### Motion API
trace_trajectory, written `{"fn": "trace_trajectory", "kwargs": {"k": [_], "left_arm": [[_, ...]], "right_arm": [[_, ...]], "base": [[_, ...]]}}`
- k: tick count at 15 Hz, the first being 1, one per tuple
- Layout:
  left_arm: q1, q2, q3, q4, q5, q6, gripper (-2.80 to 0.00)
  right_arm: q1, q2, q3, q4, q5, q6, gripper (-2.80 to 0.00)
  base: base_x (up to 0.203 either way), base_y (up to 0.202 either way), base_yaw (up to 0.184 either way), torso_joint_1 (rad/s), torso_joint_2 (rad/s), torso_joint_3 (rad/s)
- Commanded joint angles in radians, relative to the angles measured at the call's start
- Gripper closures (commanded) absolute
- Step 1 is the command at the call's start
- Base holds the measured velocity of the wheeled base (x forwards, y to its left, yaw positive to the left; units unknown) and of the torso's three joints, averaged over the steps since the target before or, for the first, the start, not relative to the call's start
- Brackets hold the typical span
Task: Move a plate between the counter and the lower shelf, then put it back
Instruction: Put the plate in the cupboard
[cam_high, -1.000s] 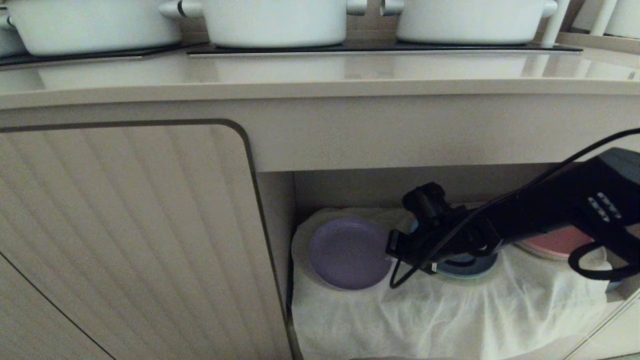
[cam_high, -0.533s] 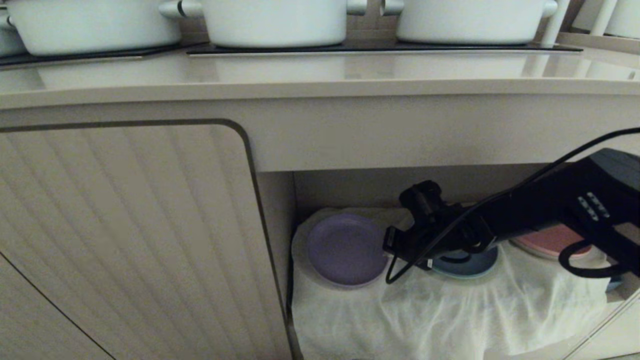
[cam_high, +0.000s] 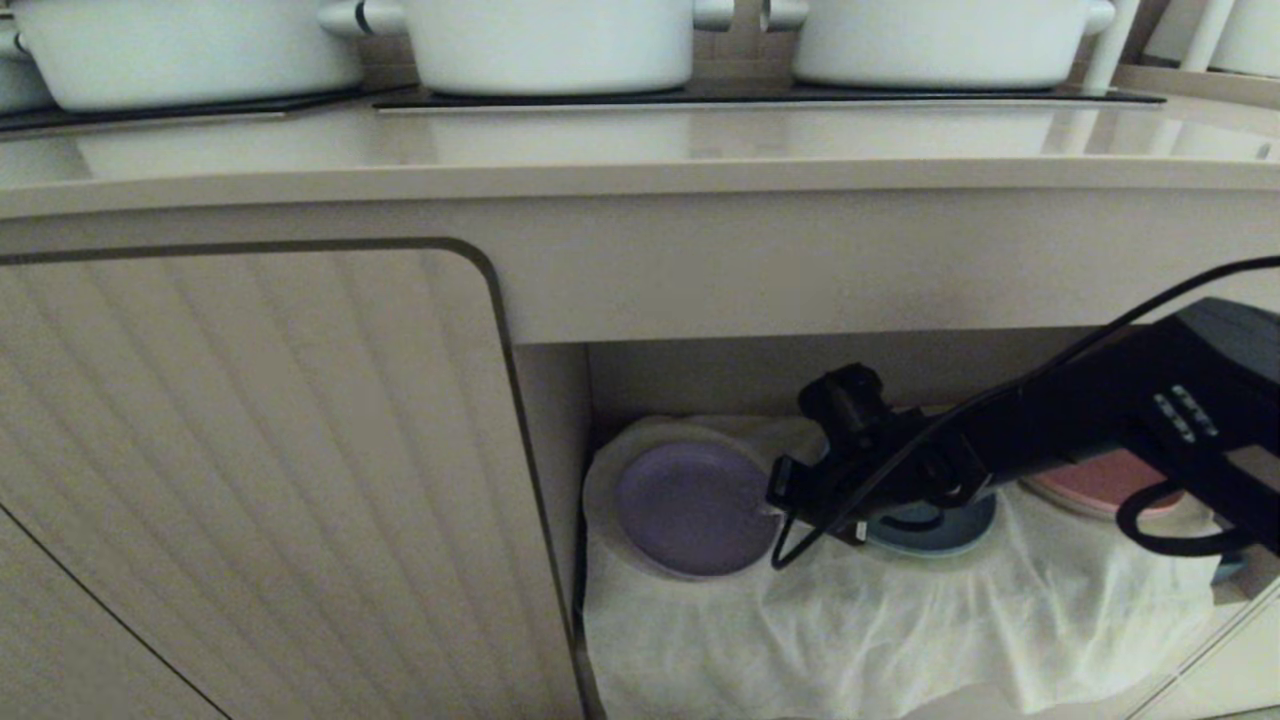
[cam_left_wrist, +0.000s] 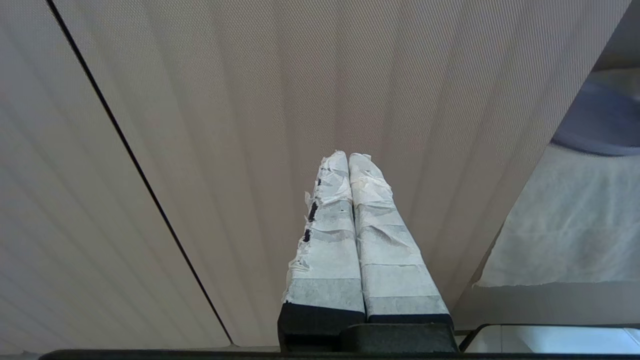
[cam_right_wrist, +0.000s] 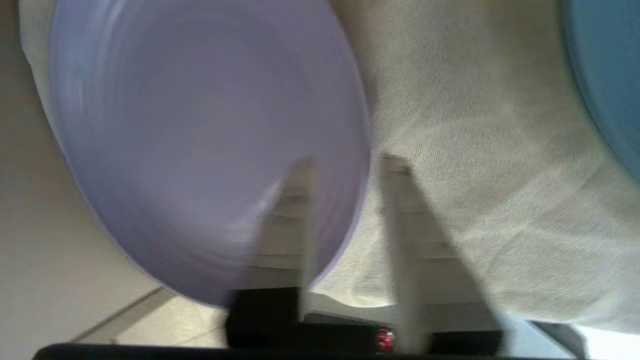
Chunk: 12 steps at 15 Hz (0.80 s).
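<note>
The ribbed cabinet door (cam_high: 250, 470) fills the left side, and in the left wrist view the left gripper (cam_left_wrist: 348, 159) hangs before it with its taped fingers pressed together on nothing. To the door's right opens the lower shelf (cam_high: 555, 400), its base draped in a wrinkled white cloth (cam_high: 900, 620). At the shelf's left end the plate (cam_high: 690, 508) lies nearly flat on a cloth hump, face up; being round, it has no long axis. The right gripper (cam_right_wrist: 347, 167) reaches in from the right, its fingers parted and straddling the plate's right rim without clamping it. Beyond it sit a blue plate (cam_high: 935, 525) and a pink plate (cam_high: 1100, 482). Above, white pots (cam_high: 550, 40) stand on the tabletop (cam_high: 640, 150). No writing is legible.
</note>
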Motion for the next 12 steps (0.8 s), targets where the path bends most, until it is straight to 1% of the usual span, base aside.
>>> {"fn": "trace_trajectory", "kwargs": {"k": [1, 8, 12], "left_arm": [[0.000, 0.000, 0.000, 0.000, 0.000, 0.000, 0.00], [0.000, 0.000, 0.000, 0.000, 0.000, 0.000, 0.00], [0.000, 0.000, 0.000, 0.000, 0.000, 0.000, 0.00]], "right_arm": [[0.000, -0.002, 0.000, 0.000, 0.000, 0.011, -2.80], [0.000, -0.043, 0.023, 0.006, -0.004, 0.008, -2.80], [0.000, -0.119, 0.134, 0.003, -0.003, 0.003, -2.80]], "base": [[0.000, 0.000, 0.000, 0.000, 0.00, 0.000], [0.000, 0.000, 0.000, 0.000, 0.00, 0.000], [0.000, 0.000, 0.000, 0.000, 0.00, 0.000]]}}
